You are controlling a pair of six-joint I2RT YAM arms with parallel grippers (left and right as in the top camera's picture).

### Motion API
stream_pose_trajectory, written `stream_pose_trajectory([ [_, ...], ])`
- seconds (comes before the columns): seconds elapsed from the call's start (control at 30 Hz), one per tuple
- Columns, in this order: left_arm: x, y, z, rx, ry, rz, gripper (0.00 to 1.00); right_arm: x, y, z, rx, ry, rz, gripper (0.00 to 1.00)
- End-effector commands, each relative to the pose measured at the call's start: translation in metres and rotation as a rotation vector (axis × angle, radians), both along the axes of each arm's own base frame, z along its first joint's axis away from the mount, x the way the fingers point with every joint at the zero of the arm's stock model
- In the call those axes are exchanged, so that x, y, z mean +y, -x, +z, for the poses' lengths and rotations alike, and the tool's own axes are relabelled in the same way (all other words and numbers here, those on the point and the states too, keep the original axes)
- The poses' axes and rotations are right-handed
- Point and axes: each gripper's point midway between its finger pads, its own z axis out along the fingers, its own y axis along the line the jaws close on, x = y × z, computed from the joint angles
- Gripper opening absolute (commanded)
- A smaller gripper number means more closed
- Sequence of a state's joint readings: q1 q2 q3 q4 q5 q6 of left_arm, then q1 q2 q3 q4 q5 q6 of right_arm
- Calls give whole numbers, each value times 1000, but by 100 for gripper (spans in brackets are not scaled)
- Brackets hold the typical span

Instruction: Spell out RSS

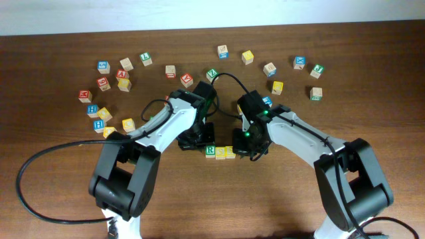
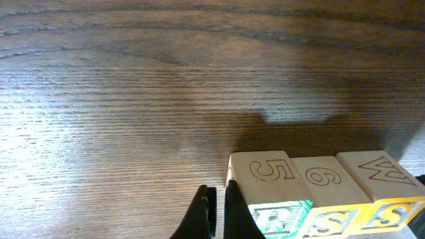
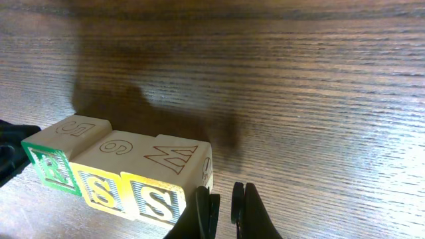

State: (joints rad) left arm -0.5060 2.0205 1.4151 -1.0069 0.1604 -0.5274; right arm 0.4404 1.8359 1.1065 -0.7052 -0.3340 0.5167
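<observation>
Three wooden blocks stand touching in a row near the table's middle: a green R block point(image 1: 210, 151), then a yellow S block point(image 1: 220, 153) and a second yellow S block point(image 1: 230, 153). In the right wrist view they read R point(image 3: 50, 166), S point(image 3: 103, 189), S point(image 3: 156, 199). My left gripper point(image 2: 216, 212) is shut and empty, its finger against the R block's point(image 2: 279, 216) outer side. My right gripper point(image 3: 224, 207) is shut and empty, with only a narrow gap between its fingers, beside the last S block's outer side.
Several loose letter blocks lie scattered across the back of the table, from a cluster at the left point(image 1: 103, 83) to others at the right point(image 1: 316, 93). A black cable point(image 1: 40, 166) loops over the front left.
</observation>
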Motion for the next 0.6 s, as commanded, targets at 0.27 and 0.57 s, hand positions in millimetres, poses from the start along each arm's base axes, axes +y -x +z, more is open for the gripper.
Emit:
stream_pose_trajectory([
  [0.27,38,-28,-1,-45,-57,62,0,-1,2,-5,-11,33,25,17],
  [0.57,13,-35,9,-74,18,39,0,-41,-10,-7,6,57,-36,19],
])
